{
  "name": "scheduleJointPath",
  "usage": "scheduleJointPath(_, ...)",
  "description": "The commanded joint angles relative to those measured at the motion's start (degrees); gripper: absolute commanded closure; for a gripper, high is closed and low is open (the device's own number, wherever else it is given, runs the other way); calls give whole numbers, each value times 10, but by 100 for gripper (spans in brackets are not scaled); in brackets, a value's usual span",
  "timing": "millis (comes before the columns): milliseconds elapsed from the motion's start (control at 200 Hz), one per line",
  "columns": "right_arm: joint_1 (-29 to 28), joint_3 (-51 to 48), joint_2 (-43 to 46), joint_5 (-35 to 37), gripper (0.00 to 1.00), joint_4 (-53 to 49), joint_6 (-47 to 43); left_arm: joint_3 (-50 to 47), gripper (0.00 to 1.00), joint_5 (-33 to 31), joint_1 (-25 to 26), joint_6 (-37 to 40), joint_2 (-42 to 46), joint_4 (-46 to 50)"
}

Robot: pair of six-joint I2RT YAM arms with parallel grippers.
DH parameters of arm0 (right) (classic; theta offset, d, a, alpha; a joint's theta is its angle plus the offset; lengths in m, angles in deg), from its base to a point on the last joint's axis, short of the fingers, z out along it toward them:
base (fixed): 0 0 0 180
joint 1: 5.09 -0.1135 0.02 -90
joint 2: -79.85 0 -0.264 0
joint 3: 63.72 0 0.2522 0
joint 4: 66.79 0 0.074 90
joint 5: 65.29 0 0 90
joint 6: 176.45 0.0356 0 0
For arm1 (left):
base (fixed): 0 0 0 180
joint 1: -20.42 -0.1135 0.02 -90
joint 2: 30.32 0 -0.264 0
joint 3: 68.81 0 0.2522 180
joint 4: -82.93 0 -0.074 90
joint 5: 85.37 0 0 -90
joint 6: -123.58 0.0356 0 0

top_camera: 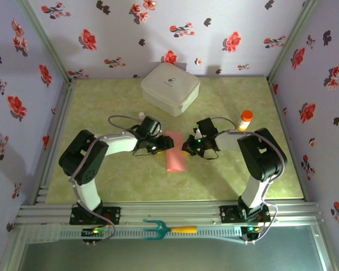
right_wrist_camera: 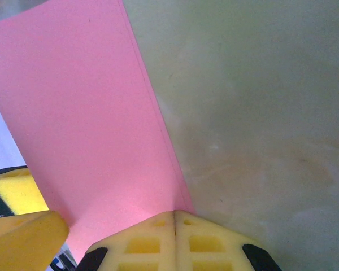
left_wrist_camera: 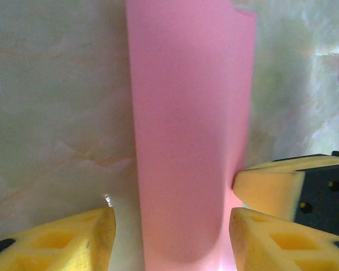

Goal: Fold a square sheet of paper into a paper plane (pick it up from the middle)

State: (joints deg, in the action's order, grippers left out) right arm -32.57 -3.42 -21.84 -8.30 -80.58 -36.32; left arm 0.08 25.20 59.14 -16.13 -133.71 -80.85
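**Early fold in, plane still far off**

Top view: the sheet of paper lies mid-frame on the tabletop as a narrow rectangle. It looks folded in half, with no pointed nose yet. The left claw and right claw meet it from either side.

Left wrist view: the left claw is wide, with its fingers straddling the strip at the bottom of the frame.

Right wrist view: the right claw's pads are pressed together at the bottom centre, apparently pinching the sheet's layered edge.

By my reading, the nose and wing folds all remain.
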Motion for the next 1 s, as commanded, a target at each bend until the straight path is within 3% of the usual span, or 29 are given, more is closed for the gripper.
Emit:
scheduleJointPath(0, -3, -20, -9, 31, 97, -40, 8, -10, 45, 18, -4, -13, -10, -15)
scheduleJointPath(465, -2, -22, 1, 39, 95, -39, 10, -26, 62, 25, -3, -28, -9, -32)
scheduleJointPath(610, -2, -38, 22, 17, 88, 39, 27, -20, 66, 22, -3, -28, -23, -29)
scheduleJointPath(785, 14, -40, 83, 57, 81, 23, 16, -7, 67, -6, -3, -20, -31, 11)
scheduleJointPath(995, 50, -74, 176, 132, 80, -14, 0, 8, 66, -40, -3, -13, -35, 57)
